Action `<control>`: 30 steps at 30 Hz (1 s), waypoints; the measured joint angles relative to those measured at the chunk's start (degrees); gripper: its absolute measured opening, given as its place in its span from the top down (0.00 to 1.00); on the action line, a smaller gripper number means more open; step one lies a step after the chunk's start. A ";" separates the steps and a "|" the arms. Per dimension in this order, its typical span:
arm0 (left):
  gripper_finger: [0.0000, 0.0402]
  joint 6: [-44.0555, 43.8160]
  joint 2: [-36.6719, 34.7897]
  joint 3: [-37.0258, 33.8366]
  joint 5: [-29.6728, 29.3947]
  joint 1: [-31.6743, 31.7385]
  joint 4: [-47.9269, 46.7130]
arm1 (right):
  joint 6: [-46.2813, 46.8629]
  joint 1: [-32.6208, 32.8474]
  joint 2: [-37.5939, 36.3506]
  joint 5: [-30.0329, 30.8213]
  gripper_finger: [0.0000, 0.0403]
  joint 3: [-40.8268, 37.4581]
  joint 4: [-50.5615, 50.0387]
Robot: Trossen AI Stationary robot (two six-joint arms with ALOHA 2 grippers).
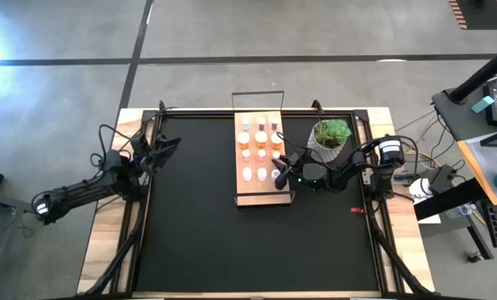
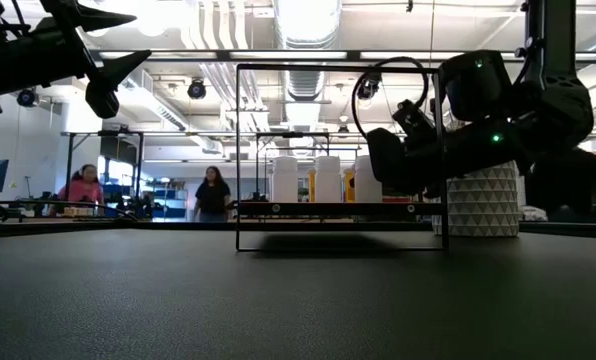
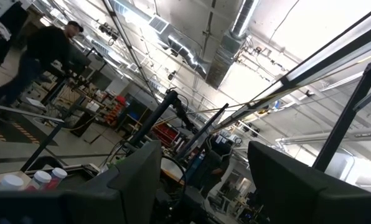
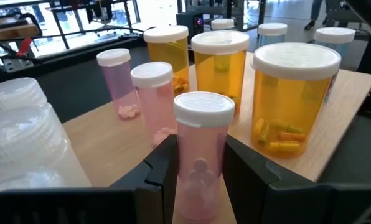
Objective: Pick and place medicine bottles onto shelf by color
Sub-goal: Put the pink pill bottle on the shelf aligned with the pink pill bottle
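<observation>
Right gripper (image 4: 199, 171): we see its two dark fingers on either side of a pink bottle (image 4: 201, 149), pinching it, over the right side of the shelf (image 4: 98, 127).
Held bottle: upright, white cap on; a few pale tablets show through the pink wall; whether its base rests on the board we cannot tell.
Step in hand, as we judge it: setting this pink bottle down with its colour group.
How to do it well: we keep it vertical, lower it straight, and part the fingers only once the base sits flat; the orange bottle (image 4: 291, 99) stands just beside it, so little sideways room.
Pink neighbours: two more pink bottles (image 4: 151, 96) stand just behind, one with tablets at its bottom.
Orange bottles: three, capped; the nearest holds yellow capsules.
Pale bottles: blue-tinted ones at the far edge; contents not readable.
Shelf from above (image 1: 238, 179): wood board at mid-table, bottles in rows, a potted plant (image 1: 330, 137) just beside it.
Left gripper (image 1: 167, 146): idle at the table's far left corner, raised, fingers spread, holding nothing.
</observation>
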 joint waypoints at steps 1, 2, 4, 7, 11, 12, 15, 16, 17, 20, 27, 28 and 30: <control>0.44 0.00 0.00 0.00 0.02 -0.02 0.00 | 0.24 0.00 0.08 0.00 0.75 0.00 0.09; 0.44 0.00 0.00 0.00 0.01 -0.02 0.00 | 0.29 0.00 0.24 0.00 0.75 0.02 0.21; 0.44 0.00 0.00 0.00 0.02 0.00 0.00 | 0.33 0.00 0.57 0.02 0.75 0.04 0.66; 0.44 0.00 0.00 -0.01 0.01 -0.02 -0.01 | 0.33 0.00 0.85 0.02 0.73 0.17 0.87; 0.44 0.00 0.00 0.00 0.01 0.00 -0.01 | -0.47 0.00 0.98 -0.07 0.68 0.20 0.18; 0.44 0.00 0.00 0.00 0.02 -0.01 0.00 | -0.57 0.00 0.98 -0.07 0.66 0.22 0.25; 0.44 0.00 0.00 0.00 0.01 -0.01 0.00 | -0.69 0.00 0.96 -0.05 0.64 0.24 0.39; 0.44 0.00 0.00 0.00 0.01 0.00 0.00 | -0.69 0.00 0.96 -0.05 0.63 0.24 0.38; 0.44 0.00 0.00 0.00 0.02 0.00 -0.02 | -0.67 0.00 0.96 -0.05 0.63 0.24 0.43; 0.44 0.00 0.00 0.00 -0.01 0.00 0.00 | -0.65 0.00 0.96 -0.04 0.62 0.24 0.45; 0.44 0.00 0.00 0.00 0.01 -0.01 0.00 | 0.85 0.04 0.95 -0.04 0.59 0.24 0.52; 0.44 0.00 0.00 0.00 0.02 -0.01 0.00 | 0.86 0.04 0.89 -0.04 0.58 0.24 0.53; 0.44 0.00 0.00 -0.01 0.00 0.00 0.00 | 0.82 0.15 0.58 -0.04 0.57 0.26 0.63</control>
